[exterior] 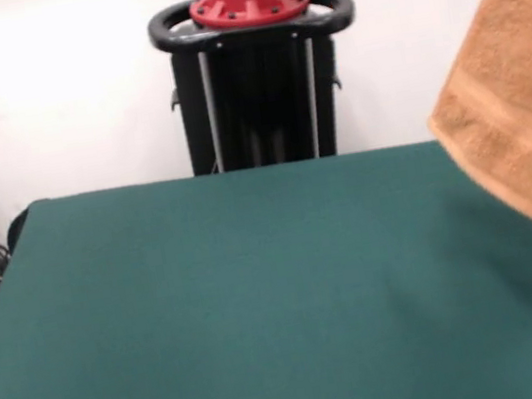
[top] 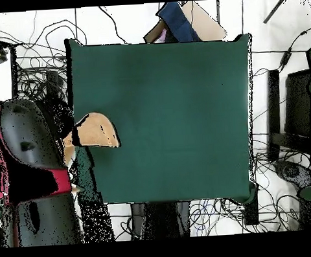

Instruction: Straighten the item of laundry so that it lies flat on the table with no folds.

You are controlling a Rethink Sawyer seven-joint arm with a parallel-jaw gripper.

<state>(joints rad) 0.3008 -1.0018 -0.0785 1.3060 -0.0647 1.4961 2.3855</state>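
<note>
The light orange-tan towel (exterior: 517,89) hangs in the air at the right edge of the front view. Its top runs out of the picture. Its lower edge, with a woven band stripe, is above the dark green table (exterior: 262,301) and casts a shadow on it. In the overhead view the towel (top: 96,130) shows as a small tan patch over the table's (top: 170,113) left edge, next to the red and black arm (top: 27,160). The gripper itself does not show in either view, and what holds the towel is hidden.
The robot's black pedestal with a red top (exterior: 257,59) stands behind the table's far edge. Cables lie on the floor around the table (top: 38,68). A blue and brown thing (top: 178,22) sits beyond the table's top edge in the overhead view.
</note>
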